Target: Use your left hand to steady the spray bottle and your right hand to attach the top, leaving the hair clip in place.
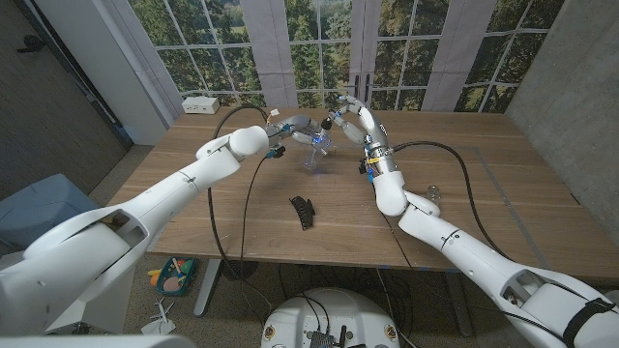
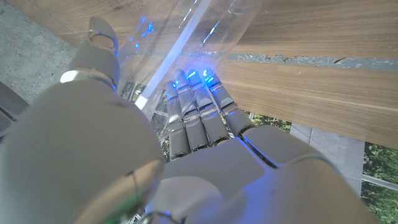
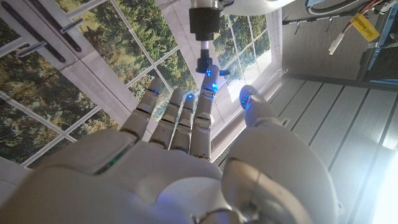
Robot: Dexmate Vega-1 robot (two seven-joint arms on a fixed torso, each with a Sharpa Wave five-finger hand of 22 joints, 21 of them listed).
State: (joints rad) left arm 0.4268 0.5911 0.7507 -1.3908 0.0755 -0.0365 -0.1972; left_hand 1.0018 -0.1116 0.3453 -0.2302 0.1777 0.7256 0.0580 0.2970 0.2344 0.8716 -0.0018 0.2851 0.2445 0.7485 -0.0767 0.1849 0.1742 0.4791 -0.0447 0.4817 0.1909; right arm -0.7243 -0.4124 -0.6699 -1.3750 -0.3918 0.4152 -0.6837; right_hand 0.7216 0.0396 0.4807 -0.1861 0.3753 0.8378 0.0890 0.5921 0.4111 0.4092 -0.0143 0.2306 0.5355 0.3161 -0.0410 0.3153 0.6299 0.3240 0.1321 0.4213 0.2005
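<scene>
A clear spray bottle (image 1: 315, 153) stands tilted at the table's far middle, lit by a blue glow. My left hand (image 1: 290, 127) grips it from the left; in the left wrist view its fingers (image 2: 199, 118) wrap the clear bottle wall (image 2: 186, 37). My right hand (image 1: 354, 120) is raised just right of the bottle's neck, with the small dark spray top (image 1: 329, 123) at its fingertips and the hand half open. The right wrist view shows the top (image 3: 205, 62) just past the fingertips (image 3: 186, 109). A black hair clip (image 1: 304, 211) lies nearer me on the table.
A small clear object (image 1: 435, 197) sits beside my right forearm. A white box (image 1: 201, 102) rests at the table's far left corner. Black cables (image 1: 253, 179) trail across the wooden table (image 1: 503, 174). Windows stand behind.
</scene>
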